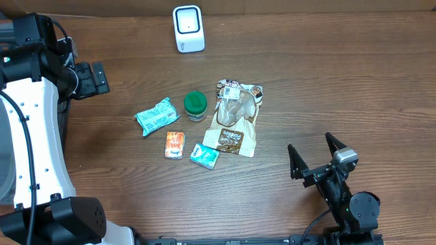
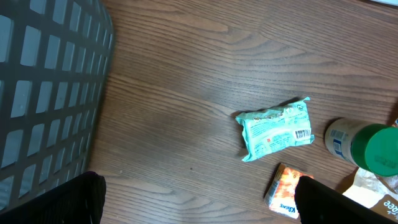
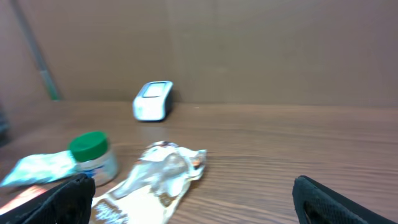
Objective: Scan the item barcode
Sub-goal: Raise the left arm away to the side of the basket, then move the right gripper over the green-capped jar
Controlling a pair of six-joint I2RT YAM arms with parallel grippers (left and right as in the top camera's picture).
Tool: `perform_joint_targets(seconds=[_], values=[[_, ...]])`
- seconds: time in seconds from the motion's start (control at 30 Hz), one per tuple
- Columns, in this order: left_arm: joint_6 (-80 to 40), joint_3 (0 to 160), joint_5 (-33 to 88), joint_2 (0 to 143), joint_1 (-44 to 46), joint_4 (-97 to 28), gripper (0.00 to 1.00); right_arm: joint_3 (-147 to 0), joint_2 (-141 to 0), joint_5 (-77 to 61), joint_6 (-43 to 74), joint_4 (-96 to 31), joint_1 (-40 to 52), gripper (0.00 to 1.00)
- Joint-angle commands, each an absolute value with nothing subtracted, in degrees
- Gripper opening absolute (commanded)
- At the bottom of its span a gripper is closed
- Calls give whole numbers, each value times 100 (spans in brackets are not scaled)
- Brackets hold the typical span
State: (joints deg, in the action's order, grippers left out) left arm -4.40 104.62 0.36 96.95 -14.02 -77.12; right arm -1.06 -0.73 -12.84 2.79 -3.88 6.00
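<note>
The brown wooden tabletop (image 1: 354, 82) has five small things lying close together near its middle. A white box-shaped scanner (image 1: 188, 28) stands at 12 o'clock from them, well apart, near the far edge.

In the group, the teal plastic snack packet (image 1: 157, 116) lies at 9 o'clock, and its barcode faces up in the left wrist view. The small jar with a green lid (image 1: 195, 105) stands upright just beside it. The see-through and brown snack bag (image 1: 235, 121) lies flat at 3 o'clock. The little orange packet (image 1: 175, 144) and the teal tissue pack (image 1: 204, 156) lie at 6 o'clock, side by side.

The left hand (image 1: 101, 79) hangs over the left side, at 9 o'clock from the group. Its fingers are wide apart and hold nothing. A dark grid basket (image 2: 43, 93) is near it.

The right hand (image 1: 313, 151) hovers well above the table at 4 o'clock from the group. Its fingers are wide apart too, and nothing is between them.
</note>
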Motion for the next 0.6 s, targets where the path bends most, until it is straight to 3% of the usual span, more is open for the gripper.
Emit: perform_joint_targets(seconds=[0.0, 0.33, 0.57], values=[[-381, 10549, -3, 9590, -1424, -7688, 100, -97, -36, -2071, 362, -353, 576, 100], [-381, 10549, -3, 9590, -1424, -7688, 99, -1356, -1514, -2596, 729, -803, 576, 100], [-381, 10549, -3, 9590, -1424, -7688, 100, -3500, -3686, -2711, 703, -2377, 576, 100]])
